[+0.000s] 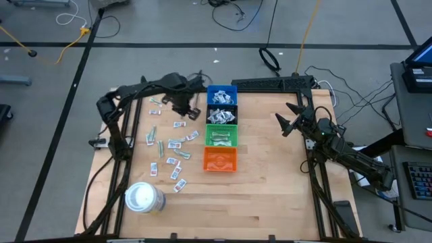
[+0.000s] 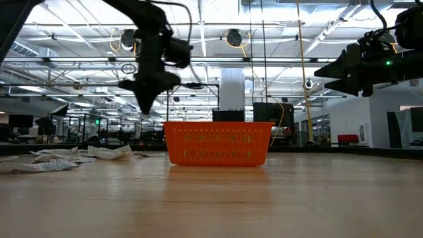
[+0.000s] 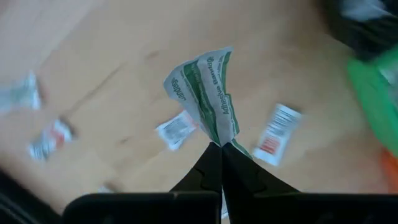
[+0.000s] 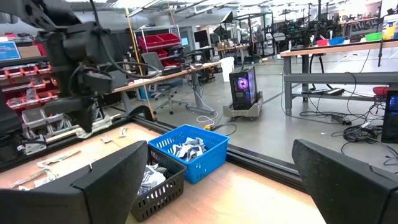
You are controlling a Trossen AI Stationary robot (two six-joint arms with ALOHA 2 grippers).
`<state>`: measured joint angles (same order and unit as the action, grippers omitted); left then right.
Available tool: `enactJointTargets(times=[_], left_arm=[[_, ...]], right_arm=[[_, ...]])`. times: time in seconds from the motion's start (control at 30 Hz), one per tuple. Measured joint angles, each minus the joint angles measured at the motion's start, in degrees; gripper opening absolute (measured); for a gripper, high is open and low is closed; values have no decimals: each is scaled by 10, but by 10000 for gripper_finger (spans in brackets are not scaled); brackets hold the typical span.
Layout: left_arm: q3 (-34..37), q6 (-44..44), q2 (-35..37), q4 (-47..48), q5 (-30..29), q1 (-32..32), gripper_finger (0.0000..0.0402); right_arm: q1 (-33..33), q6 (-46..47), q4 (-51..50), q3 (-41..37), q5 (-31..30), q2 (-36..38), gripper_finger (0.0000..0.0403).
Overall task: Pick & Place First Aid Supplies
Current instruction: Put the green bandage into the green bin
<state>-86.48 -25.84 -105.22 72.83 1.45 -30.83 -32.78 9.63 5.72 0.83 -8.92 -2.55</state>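
Observation:
My left gripper (image 1: 188,110) hangs above the table just left of the row of bins, shut on a white packet with green print (image 3: 205,93); it also shows in the low view (image 2: 147,106). Several small first aid packets (image 1: 172,145) lie flat on the wood to the left of the bins, and some show in the left wrist view (image 3: 277,134). My right gripper (image 1: 287,121) is open and empty above the table's right half, its fingers wide apart in the right wrist view (image 4: 217,180). My left gripper pinches the green-printed packet by its lower end (image 3: 219,138) between its two fingertips, coming from above. The packet is lifted clear of the table and is creased and bent lengthwise.
A row of small bins stands mid-table: blue (image 1: 221,94), black (image 1: 221,113), green (image 1: 221,133) and orange (image 1: 221,160), several holding packets. A large white tub (image 1: 144,198) stands near the front left. Bare wood lies right of the bins.

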Motion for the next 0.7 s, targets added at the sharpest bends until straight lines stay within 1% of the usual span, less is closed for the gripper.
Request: enactJointTargets(times=[0.17,0.37,0.5,0.6,0.7], left_arm=[[-97,149,-66,44,12,56,0],[-238,272,-157,103,15,106,0],[-323,346,-205,126,15,133,0],[-368,387,-230,131,14,147,0],[-391,420,-242,132,11,157,0]], right_arm=[[0,0,0,0,0,0,393],[0,0,0,0,0,0,393],[0,0,0,0,0,0,393],[0,0,0,0,0,0,393],[0,0,0,0,0,0,393]])
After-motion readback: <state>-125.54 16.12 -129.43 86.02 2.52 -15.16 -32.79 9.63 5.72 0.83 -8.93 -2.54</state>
